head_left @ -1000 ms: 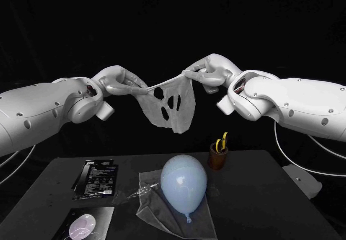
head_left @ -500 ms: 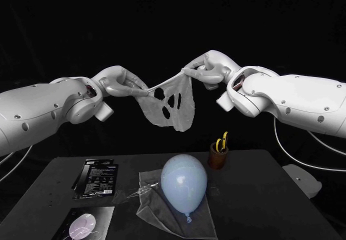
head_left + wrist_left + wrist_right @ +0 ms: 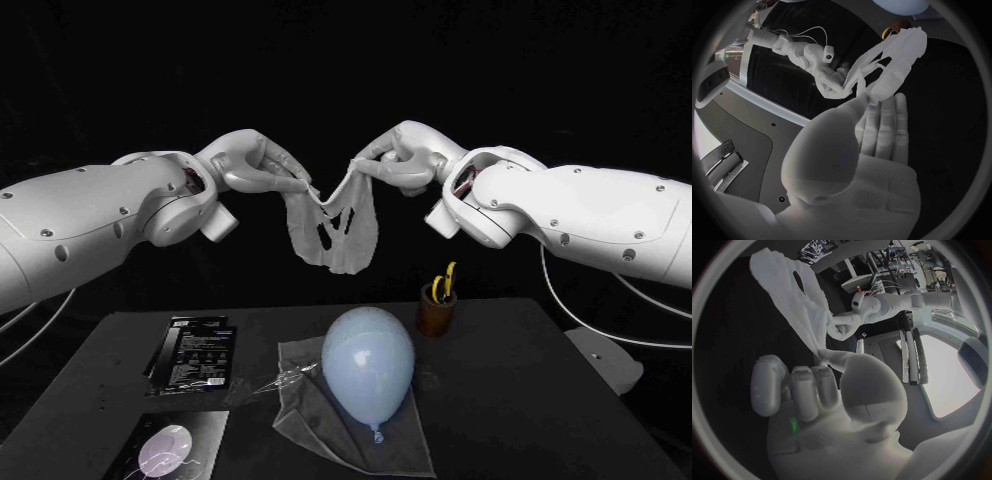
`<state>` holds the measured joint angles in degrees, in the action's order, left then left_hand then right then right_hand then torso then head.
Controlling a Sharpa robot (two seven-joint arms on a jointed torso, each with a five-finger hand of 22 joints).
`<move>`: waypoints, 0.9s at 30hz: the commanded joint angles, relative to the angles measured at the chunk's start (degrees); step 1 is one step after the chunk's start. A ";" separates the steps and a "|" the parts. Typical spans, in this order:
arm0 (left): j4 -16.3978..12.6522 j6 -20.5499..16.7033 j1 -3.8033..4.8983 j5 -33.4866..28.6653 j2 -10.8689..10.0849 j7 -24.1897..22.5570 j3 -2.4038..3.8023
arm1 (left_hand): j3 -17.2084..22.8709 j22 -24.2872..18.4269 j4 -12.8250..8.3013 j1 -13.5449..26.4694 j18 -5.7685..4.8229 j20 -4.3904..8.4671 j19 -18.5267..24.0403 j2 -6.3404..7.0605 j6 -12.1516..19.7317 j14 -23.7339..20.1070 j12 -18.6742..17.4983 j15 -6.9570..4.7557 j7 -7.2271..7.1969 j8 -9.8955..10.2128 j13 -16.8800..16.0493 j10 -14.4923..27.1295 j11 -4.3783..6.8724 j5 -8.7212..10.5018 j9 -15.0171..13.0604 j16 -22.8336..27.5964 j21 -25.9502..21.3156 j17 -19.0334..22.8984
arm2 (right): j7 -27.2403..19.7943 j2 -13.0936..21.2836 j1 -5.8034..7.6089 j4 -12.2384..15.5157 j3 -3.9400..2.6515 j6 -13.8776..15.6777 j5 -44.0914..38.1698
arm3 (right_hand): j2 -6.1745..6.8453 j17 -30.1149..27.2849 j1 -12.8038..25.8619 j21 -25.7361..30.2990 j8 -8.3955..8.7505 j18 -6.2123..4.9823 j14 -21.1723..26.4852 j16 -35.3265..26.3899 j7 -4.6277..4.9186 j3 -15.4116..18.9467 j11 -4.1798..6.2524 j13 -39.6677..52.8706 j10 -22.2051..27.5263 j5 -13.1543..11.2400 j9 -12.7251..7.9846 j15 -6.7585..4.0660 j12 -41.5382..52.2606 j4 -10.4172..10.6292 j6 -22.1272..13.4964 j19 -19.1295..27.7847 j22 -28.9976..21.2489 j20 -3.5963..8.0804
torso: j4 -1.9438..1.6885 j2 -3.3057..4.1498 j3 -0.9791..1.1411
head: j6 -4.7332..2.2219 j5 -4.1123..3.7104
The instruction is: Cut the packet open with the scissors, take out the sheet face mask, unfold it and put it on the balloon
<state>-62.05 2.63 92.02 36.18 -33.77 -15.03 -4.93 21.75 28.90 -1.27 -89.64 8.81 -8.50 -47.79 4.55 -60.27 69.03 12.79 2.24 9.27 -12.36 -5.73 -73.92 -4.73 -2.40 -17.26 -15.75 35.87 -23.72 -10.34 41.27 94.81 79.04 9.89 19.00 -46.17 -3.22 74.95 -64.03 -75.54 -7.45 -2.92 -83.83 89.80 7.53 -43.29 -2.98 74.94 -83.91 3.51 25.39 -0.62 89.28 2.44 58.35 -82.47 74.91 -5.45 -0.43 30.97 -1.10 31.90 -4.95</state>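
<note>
The white sheet mask (image 3: 333,225) hangs high above the table, slack and folded in between my two hands. My left hand (image 3: 260,166) pinches its one upper corner, my right hand (image 3: 392,160) pinches the other. In the left wrist view the mask (image 3: 895,62) trails from the thumb and fingers of the left hand (image 3: 873,127); in the right wrist view the mask (image 3: 795,302) hangs from the right hand (image 3: 811,385). The pale blue balloon (image 3: 366,364) lies below on a grey cloth. The scissors (image 3: 444,280) stand in a brown cup (image 3: 436,312).
A dark packet (image 3: 199,358) lies at the table's left. Another packet with a pale oval on it (image 3: 170,452) lies at the front left corner. The black table (image 3: 548,400) has bare room at the right.
My two hands have moved closer together, so the mask, stretched wide before, now sags and bunches between them.
</note>
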 commanded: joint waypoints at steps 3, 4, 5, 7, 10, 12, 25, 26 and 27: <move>-1.73 -1.48 -0.74 1.32 -0.96 -0.93 0.71 | 0.46 0.35 -0.65 -0.39 0.57 -0.03 0.30 0.16 -0.47 0.76 0.23 -0.32 0.24 -0.10 -0.13 -0.04 -0.17 -0.34 -0.02 0.32 0.61 -0.15 | 0.50 0.16 -0.48 0.00 0.04 0.87 -1.44 | 0.02 15.05 -0.68 -0.05 -0.36 -0.18 -6.17 0.20 0.04 0.03 0.09 14.77 -5.88 0.10 0.10 -0.13 0.15 0.50 0.44 -0.22 10.98 0.01 | 0.14 0.21 -0.01 | 0.41 -0.04; -1.86 -1.75 -0.93 1.07 -1.21 -0.86 0.99 | 0.69 0.44 -0.83 -0.57 0.68 0.01 0.42 0.21 -0.21 0.74 0.21 -0.29 0.34 0.10 -0.14 -0.07 -0.25 -0.33 0.09 0.49 0.70 -0.17 | 0.37 0.33 -0.61 0.13 -0.08 1.31 -1.02 | 0.02 15.05 -0.71 -0.10 -0.36 -0.17 -6.17 0.20 0.03 0.03 0.10 14.83 -5.93 0.13 0.10 -0.14 0.27 0.52 0.44 -0.25 11.00 0.01 | 0.19 0.42 -0.04 | 0.57 -0.10; -1.91 -1.36 -0.96 1.13 -1.31 -0.52 0.85 | 0.89 0.58 -0.92 -0.50 0.79 0.02 0.47 0.38 1.08 0.97 0.26 -0.25 0.28 0.86 -0.17 -0.25 -0.25 -0.34 0.44 0.59 0.85 -0.23 | 0.37 0.43 -0.66 0.10 -0.15 1.47 -0.75 | 0.02 15.05 -0.81 -0.09 -0.35 -0.18 -6.17 0.20 0.01 0.01 0.12 14.89 -5.97 0.24 0.10 -0.14 0.38 0.54 0.43 -0.25 11.00 0.03 | 0.14 0.41 0.02 | 0.38 -0.11; -2.22 -0.15 -0.87 1.79 -1.50 0.04 0.08 | 0.97 0.74 -0.86 -0.25 0.78 -0.12 0.58 0.44 0.36 1.07 0.17 -0.32 0.39 0.45 -0.17 -0.20 -0.24 -0.32 0.30 0.79 1.03 -0.30 | 0.66 0.43 -0.66 -0.27 -0.10 1.21 -0.34 | 0.02 15.05 -0.95 -0.30 -0.34 -0.13 -6.17 0.20 -0.02 -0.04 0.14 14.96 -6.02 0.38 0.09 -0.13 0.53 0.52 0.42 -0.36 11.06 0.06 | -0.09 0.01 0.17 | 0.01 -0.07; -3.68 -1.37 -1.22 1.32 -2.23 -0.54 0.80 | 1.05 0.85 -0.85 -0.24 0.80 -0.20 0.61 0.42 0.00 1.14 0.13 -0.29 0.39 0.22 -0.17 -0.20 -0.27 -0.34 0.25 0.90 1.16 -0.36 | 0.47 0.43 -0.86 0.09 -0.05 1.43 -0.29 | 0.12 15.05 -0.97 -0.17 -0.36 -0.16 -6.17 0.20 0.01 0.06 0.13 14.83 -5.92 0.31 0.10 -0.18 0.26 0.66 0.46 -0.29 11.02 0.05 | 0.19 0.20 0.06 | 0.30 0.29; -4.16 -2.13 -1.49 1.08 -2.55 -0.68 1.41 | 1.34 0.95 -1.09 -0.40 1.00 -0.11 0.76 0.55 0.71 1.17 0.12 -0.23 0.58 0.61 -0.20 -0.29 -0.40 -0.35 0.45 1.12 1.24 -0.40 | 0.34 0.64 -1.04 0.48 -0.27 1.90 0.06 | 0.13 15.05 -1.08 -0.11 -0.35 -0.17 -6.17 0.20 -0.01 0.04 0.15 14.89 -5.97 0.42 0.10 -0.17 0.39 0.67 0.44 -0.27 11.00 0.07 | 0.18 0.52 0.07 | 0.23 0.23; -4.72 -3.88 -1.69 0.98 -3.80 -0.35 1.29 | 2.01 1.51 -1.28 0.05 1.24 -0.37 0.75 0.89 0.47 1.89 0.00 -0.30 0.52 0.13 -0.29 -0.60 -0.34 -0.34 0.45 1.80 1.95 -0.81 | 0.23 2.04 -1.43 3.19 -0.12 2.68 0.75 | 0.42 15.05 -1.49 -0.28 -0.38 -0.13 -6.17 0.20 -0.02 0.23 0.18 14.92 -5.99 0.53 0.12 -0.25 0.45 1.14 0.53 -0.39 11.04 0.12 | 0.30 0.28 0.10 | 0.67 0.28; -5.50 -3.74 -1.74 0.94 -4.05 -0.09 1.34 | 2.13 1.54 -1.36 0.01 1.31 -0.33 0.75 0.93 0.85 1.91 0.00 -0.31 0.59 0.31 -0.30 -0.64 -0.37 -0.35 0.54 1.87 1.98 -0.83 | 0.18 2.06 -1.50 3.05 -0.19 3.30 1.20 | 0.40 15.05 -1.64 -0.33 -0.36 -0.13 -6.17 0.20 -0.06 0.16 0.20 15.02 -6.06 0.72 0.12 -0.22 0.64 1.14 0.49 -0.42 11.05 0.16 | 0.31 0.39 0.08 | 0.57 0.05; -6.65 -3.26 -1.71 1.22 -4.36 0.22 1.27 | 2.27 1.58 -1.41 0.06 1.38 -0.31 0.64 1.05 2.10 2.07 0.04 -0.29 0.84 0.96 -0.32 -0.77 -0.50 -0.34 0.82 1.89 2.07 -0.88 | 0.26 2.13 -1.48 2.77 -0.24 3.63 1.83 | 0.39 15.05 -1.69 -0.32 -0.36 -0.13 -6.17 0.20 -0.07 0.14 0.21 15.06 -6.09 0.78 0.12 -0.21 0.72 1.14 0.48 -0.42 11.05 0.17 | 0.13 0.31 0.09 | 0.70 -0.23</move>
<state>-67.45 0.55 90.28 37.79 -38.03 -14.83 -3.72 23.35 30.41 -2.24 -89.47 9.48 -8.70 -47.19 5.09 -59.00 70.05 12.58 2.46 9.91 -11.72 -6.00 -74.34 -5.15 -2.51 -16.66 -14.19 37.66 -24.53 -9.71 43.28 93.33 82.07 9.78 21.17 -45.50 -2.79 74.95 -65.11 -75.68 -7.65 -2.89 -83.81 89.80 7.62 -43.09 -2.98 74.92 -83.91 3.99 25.44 -0.61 89.62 3.34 58.49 -82.60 74.95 -5.31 -0.32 31.15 -0.99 32.54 -4.82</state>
